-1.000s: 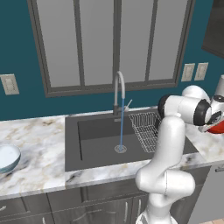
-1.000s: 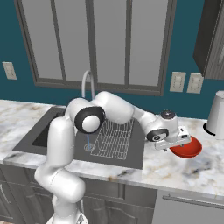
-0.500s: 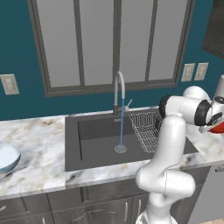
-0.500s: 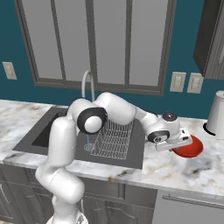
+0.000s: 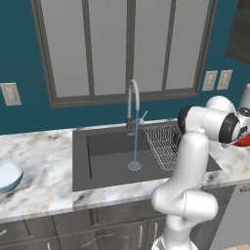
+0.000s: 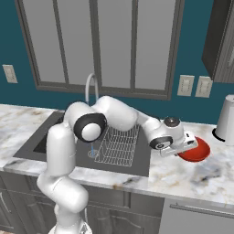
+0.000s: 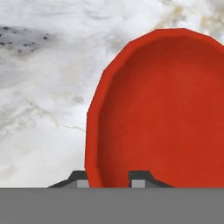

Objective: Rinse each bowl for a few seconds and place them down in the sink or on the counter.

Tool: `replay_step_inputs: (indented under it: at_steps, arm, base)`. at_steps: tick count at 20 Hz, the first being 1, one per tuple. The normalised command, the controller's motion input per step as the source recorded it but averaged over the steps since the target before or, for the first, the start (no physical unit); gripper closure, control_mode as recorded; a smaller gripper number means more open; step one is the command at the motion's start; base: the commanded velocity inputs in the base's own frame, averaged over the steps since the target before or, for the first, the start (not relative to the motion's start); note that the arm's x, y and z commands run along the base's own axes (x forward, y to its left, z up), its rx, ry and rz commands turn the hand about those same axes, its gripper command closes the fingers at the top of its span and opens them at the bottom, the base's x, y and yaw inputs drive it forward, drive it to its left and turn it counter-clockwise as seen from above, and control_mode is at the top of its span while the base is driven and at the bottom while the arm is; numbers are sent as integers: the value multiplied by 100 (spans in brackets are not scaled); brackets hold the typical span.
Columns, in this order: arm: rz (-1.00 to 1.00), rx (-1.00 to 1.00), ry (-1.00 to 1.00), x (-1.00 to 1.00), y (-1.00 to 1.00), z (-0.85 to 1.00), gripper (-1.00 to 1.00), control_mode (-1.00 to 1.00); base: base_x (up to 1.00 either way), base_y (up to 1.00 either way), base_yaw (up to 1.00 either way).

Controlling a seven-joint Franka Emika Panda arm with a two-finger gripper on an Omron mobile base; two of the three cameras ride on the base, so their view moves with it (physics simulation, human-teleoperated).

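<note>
The glossy red bowl sits on the marble counter to the right of the sink. My gripper is shut on its near rim, with one finger outside the wall and one inside. From the right base view, the gripper reaches out over the counter and meets the red bowl at its left edge. The red bowl peeks out behind the wrist in the left base view. The pale blue-grey bowl rests on the counter far left of the sink.
Water runs from the curved steel tap down to the drain. A wire rack fills the sink's right side. A white jar stands at the back right near the wall outlets.
The jaws have gone from wide open to shut on the red bowl's rim. The arm and the bowl have hardly moved.
</note>
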Motion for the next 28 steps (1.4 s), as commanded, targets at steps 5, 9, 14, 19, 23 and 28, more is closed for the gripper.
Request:
replay_step_inputs:
  at_steps: [5, 9, 14, 19, 23, 28]
  arm:
    - [18, -13, -12, -47, 50, 41, 100, -100]
    - [19, -6, -5, -34, 40, 59, 100, -100]
    - [25, 0, 0, -13, 20, 65, 100, -100]
    - [24, 0, 5, 0, 16, 68, 100, -100]
    - [20, 0, 11, 0, 23, 59, 100, -100]
    - [14, -6, 10, -2, 34, 41, 100, -100]
  base:
    - [0, 0, 0]
    - [0, 0, 0]
    - [0, 0, 0]
    - [0, 0, 0]
    - [0, 0, 0]
    - [0, 0, 0]
